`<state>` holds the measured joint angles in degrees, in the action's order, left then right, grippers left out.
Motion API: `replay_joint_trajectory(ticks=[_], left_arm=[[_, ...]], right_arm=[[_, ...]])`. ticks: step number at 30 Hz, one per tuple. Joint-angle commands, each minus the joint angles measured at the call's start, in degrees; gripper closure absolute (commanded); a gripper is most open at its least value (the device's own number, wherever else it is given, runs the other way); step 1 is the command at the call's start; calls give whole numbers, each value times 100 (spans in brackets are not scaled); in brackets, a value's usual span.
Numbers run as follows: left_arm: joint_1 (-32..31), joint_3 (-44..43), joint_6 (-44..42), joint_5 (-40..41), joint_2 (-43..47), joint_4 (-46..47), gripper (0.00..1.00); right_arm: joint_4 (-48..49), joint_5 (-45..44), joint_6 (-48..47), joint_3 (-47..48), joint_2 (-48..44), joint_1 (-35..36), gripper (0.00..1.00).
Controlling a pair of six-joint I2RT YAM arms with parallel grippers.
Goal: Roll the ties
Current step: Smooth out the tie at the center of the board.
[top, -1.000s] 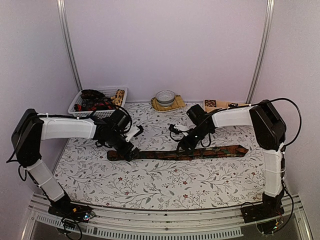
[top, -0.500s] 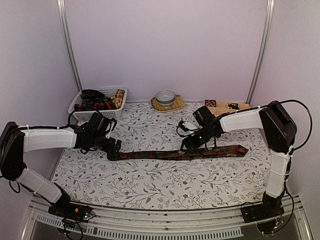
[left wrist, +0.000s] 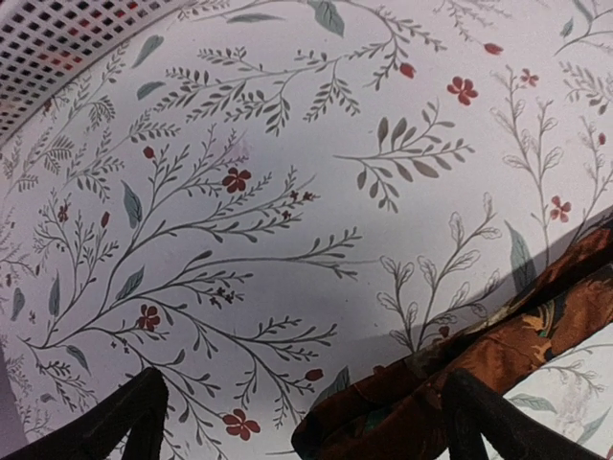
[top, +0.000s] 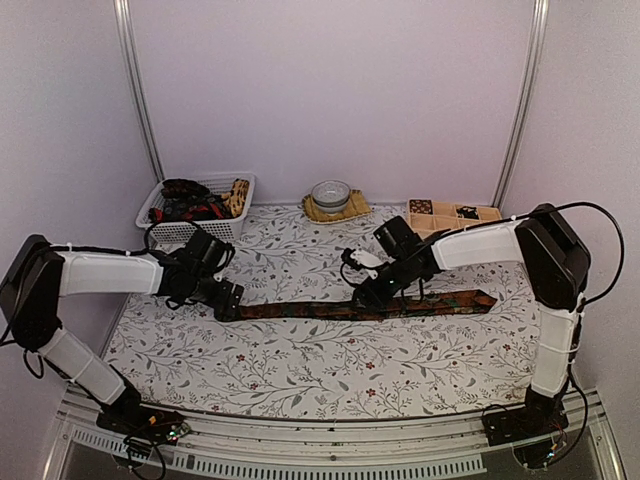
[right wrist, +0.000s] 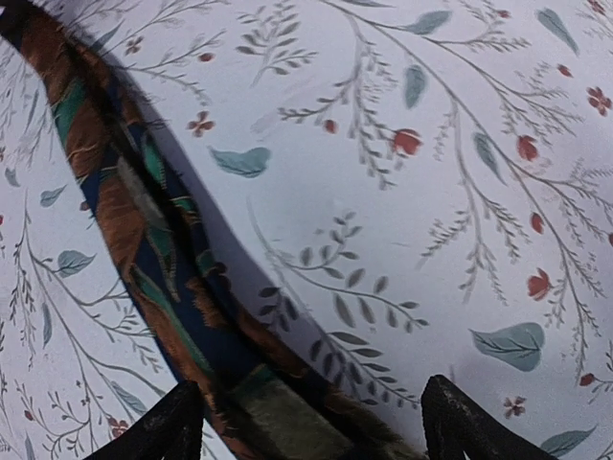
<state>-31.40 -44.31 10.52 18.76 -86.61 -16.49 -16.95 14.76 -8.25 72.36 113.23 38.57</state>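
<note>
Presently: set-up for the roll; judging by how the cloth lies, no rolling has begun.

Location: one tie lies flat at full length across the middle of the surface, running left to right. Its pointed tip is at the right. More ties are heaped in the white basket at the back left corner.

Left pincer: spread wide, low over the tie's left end. In its wrist view that end sits between the fingers, nearer one side. Cannot tell whether either finger touches cloth.

Right pincer: also spread, straddling the tie at about mid-length. The strip runs between its fingers and is not pinched.

Next move (judgement): the left pincer should close on the left end and turn it over onto the strip for a tight first turn. The right pincer should keep the strip straight and flat. A loose first turn would likely give a slack, skewed coil.

Appearance: dark glossy weave patterned in rust-brown, navy and green. The left end looks slightly bunched or turned under. The fabric probably slides easily on the printed cloth beneath.
</note>
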Motion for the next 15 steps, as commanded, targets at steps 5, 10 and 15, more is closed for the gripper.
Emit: replay_joint_trajectory(ticks=[5,10,15], left_arm=[[117,-759,-574,-237,336,-296,0],[314,-695,-485,-454,482,-444,0],[534,-600,-445,-1028,918,-338,0]], right_arm=[[-109,673,-1446,1131,170,760,20],[-436,729,-1762,2141,1079,995,18],[-751,808,-1890,2854,1794,1131,18]])
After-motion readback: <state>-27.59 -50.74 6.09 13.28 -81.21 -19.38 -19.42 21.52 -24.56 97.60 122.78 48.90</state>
